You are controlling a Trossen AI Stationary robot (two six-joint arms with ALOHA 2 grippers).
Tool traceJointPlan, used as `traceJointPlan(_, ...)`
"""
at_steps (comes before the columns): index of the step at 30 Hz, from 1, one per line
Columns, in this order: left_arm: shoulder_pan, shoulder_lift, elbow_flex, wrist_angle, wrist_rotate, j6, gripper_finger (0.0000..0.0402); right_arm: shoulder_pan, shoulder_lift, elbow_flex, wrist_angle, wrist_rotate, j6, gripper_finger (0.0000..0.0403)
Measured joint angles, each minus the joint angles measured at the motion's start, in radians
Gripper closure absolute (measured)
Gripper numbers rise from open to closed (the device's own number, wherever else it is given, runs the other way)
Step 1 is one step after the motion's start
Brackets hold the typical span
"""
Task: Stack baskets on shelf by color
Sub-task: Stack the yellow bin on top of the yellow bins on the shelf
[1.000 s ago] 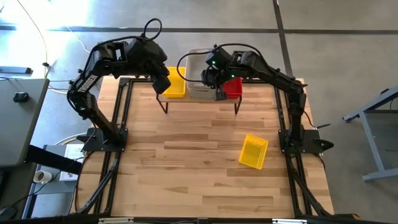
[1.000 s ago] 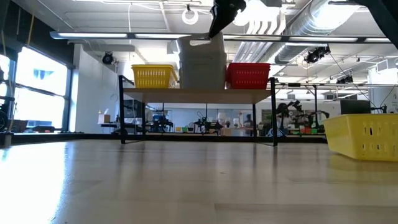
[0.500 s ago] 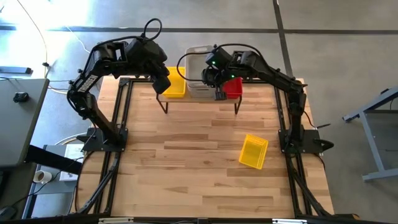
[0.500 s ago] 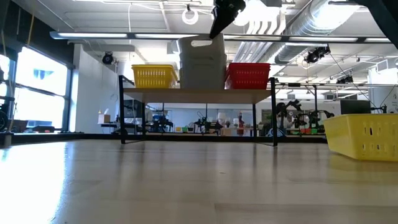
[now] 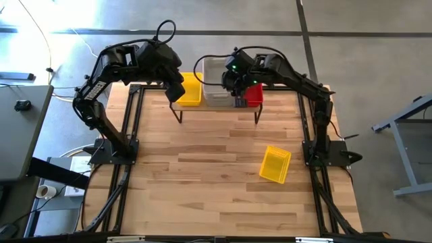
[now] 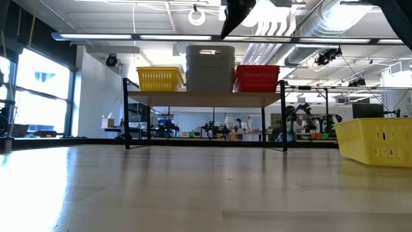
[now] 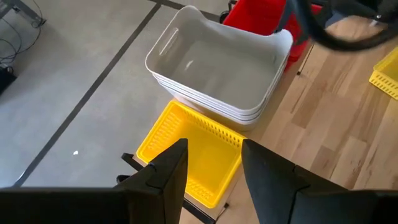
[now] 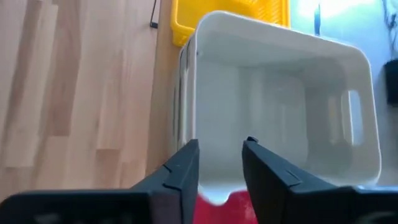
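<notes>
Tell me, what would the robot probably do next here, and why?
Probably the right gripper, open above the grey-white stack, should lift away and head for the yellow basket lying alone on the table. The grey-white stack sits on the shelf between the yellow stack and the red stack, so that loose basket looks like the only one left. The left gripper waits over the yellow stack.

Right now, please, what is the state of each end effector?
Left end effector: open, holding nothing, above the yellow plastic mesh basket.
Right end effector: open, holding nothing, above the grey-white plastic basket stack.
</notes>
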Motion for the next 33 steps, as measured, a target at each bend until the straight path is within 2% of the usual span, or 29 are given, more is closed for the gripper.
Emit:
traceJointPlan(3, 0.0, 0.0, 0.0, 0.0, 0.041, 0.0, 0.0259, 0.0, -0.002, 0.038, -0.069, -0.001, 0.069, 0.0285)
traceJointPlan(8, -0.015, 0.0, 0.0, 0.0, 0.144, -0.018, 0.0259, 0.008, -0.038, 0.017, -0.153, -0.014, 0.185, 0.0284)
traceJointPlan(14, -0.072, 0.0, -0.008, 0.001, 0.141, -0.019, 0.0259, 0.03, -0.057, 0.016, -0.241, -0.063, 0.319, 0.0285)
traceJointPlan(18, -0.122, -0.009, -0.084, 0.001, 0.131, -0.026, 0.0259, 0.069, -0.088, -0.027, -0.239, -0.062, 0.395, 0.0285)
traceJointPlan(24, -0.194, -0.077, -0.307, 0.092, 0.103, -0.053, 0.0259, 0.144, -0.203, -0.239, -0.223, 0.008, 0.545, 0.0285)
traceJointPlan(33, -0.262, -0.231, -0.656, 0.364, 0.163, -0.112, 0.0259, 0.281, -0.43, -0.632, -0.049, -0.004, 0.844, 0.0285)
